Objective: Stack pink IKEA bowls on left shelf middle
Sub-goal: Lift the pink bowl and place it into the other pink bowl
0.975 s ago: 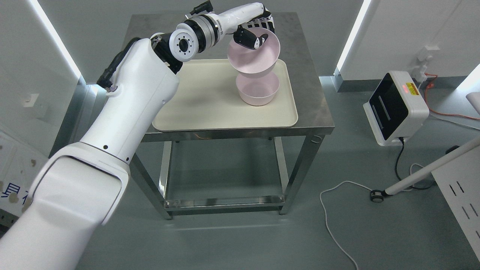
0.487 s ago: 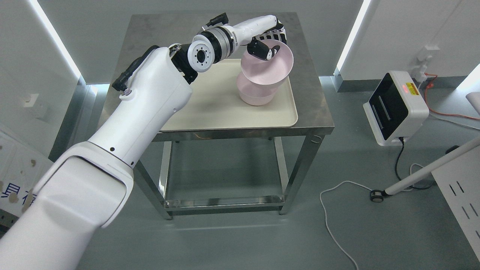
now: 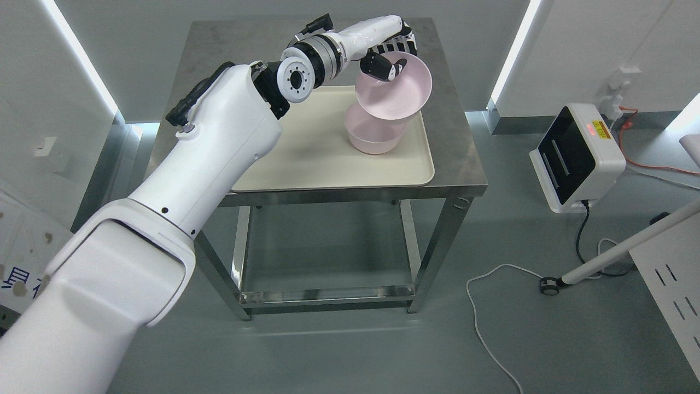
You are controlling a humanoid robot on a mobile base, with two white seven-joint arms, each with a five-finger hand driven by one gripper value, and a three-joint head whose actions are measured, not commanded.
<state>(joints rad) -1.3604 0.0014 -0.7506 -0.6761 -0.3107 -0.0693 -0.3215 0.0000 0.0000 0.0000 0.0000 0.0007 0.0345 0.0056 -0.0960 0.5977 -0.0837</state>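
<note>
My left hand [image 3: 389, 52] grips a pink bowl [image 3: 395, 86] by its far rim, thumb inside and fingers [image 3: 402, 41] behind. I hold the bowl tilted, its opening facing toward me, in the air just above a second bowl [image 3: 375, 134]. That second bowl sits upright on the cream tray [image 3: 306, 158], which lies on the steel table [image 3: 454, 142].

I see a square stainless-steel desk [image 3: 459, 164] w/ a lower rail, on a grey-green glossy floor [image 3: 350, 350]. Pale grey walls w/ bright vertical light strips [image 3: 514, 54] either side. Right: white box unit w/ black screen [image 3: 574, 158], black and white cables [image 3: 481, 306], white perforated panel [image 3: 672, 284].
</note>
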